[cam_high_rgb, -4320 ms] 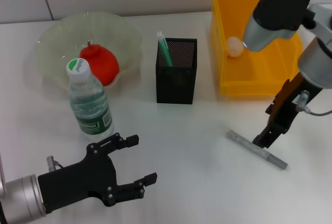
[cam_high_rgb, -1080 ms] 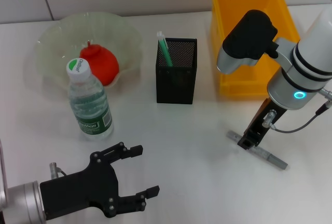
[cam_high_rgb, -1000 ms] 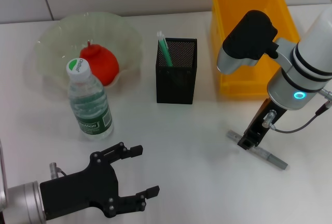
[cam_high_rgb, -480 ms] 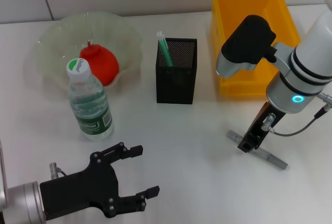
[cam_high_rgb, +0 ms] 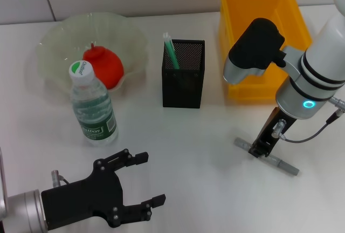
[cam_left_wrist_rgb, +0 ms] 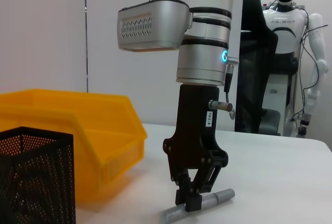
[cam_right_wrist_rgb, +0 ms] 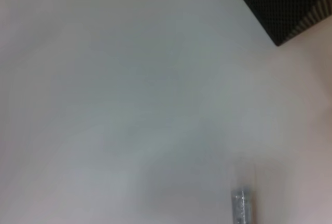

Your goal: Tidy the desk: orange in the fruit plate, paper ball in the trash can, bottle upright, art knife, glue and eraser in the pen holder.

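On the table (cam_high_rgb: 178,141), right of the pen holder (cam_high_rgb: 183,73) and in front of the bin (cam_high_rgb: 230,55), the right gripper (cam_high_rgb: 261,149) pinches the flat-lying knife (cam_high_rgb: 280,163), while the left gripper (cam_high_rgb: 141,182) hovers spread near the bottle (cam_high_rgb: 92,107).

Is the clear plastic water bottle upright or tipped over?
Upright. The clear plastic water bottle with the green label stands on its base on the white desk, white cap on top, in front of the translucent fruit bowl.

Our right tool (cam_high_rgb: 259,150) points straight down at the bench (cam_high_rgb: 188,152), fingers closed around the grey knife (cam_high_rgb: 280,163). Our left tool (cam_high_rgb: 141,182) rests low, fingers spread apart.
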You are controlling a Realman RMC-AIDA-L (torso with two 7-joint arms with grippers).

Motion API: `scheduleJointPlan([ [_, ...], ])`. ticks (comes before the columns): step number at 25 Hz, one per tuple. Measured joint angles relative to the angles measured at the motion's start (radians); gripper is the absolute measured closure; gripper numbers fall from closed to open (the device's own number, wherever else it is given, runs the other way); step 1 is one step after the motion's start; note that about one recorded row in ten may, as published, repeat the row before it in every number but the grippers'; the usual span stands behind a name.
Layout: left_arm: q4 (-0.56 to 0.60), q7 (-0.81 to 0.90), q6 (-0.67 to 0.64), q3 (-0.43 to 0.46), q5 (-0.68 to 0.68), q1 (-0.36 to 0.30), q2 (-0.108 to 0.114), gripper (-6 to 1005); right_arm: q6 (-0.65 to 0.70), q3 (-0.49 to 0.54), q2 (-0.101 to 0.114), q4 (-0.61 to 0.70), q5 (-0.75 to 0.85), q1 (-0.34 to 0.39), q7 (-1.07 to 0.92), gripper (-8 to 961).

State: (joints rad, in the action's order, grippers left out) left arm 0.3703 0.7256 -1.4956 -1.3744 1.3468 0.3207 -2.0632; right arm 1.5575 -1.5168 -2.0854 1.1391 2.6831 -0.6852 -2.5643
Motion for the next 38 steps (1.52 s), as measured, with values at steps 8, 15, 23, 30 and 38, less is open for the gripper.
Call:
scheduleJointPlan([
  [8,0.004,0.000,-0.003,0.000,0.000,-0.001,0.000,135,0.036,0.065,0.005,0.027,-0.069,0.005,0.037,818],
  [15,0.004,0.000,-0.008,0.000,0.000,0.000,0.000,135,0.110,0.224,0.005,0.080,-0.135,0.019,0.107,821],
  [23,0.004,0.000,-0.010,0.000,0.000,0.000,0.000,135,0.233,0.515,0.008,0.227,-0.316,0.078,0.239,823],
  [30,-0.001,0.000,-0.009,0.000,0.000,0.003,0.000,135,0.229,0.762,0.009,0.242,-0.569,0.140,0.394,826],
  [38,-0.003,-0.001,-0.005,-0.001,0.000,0.009,-0.002,135,0.096,0.875,0.008,-0.054,-0.994,0.227,0.809,827],
])
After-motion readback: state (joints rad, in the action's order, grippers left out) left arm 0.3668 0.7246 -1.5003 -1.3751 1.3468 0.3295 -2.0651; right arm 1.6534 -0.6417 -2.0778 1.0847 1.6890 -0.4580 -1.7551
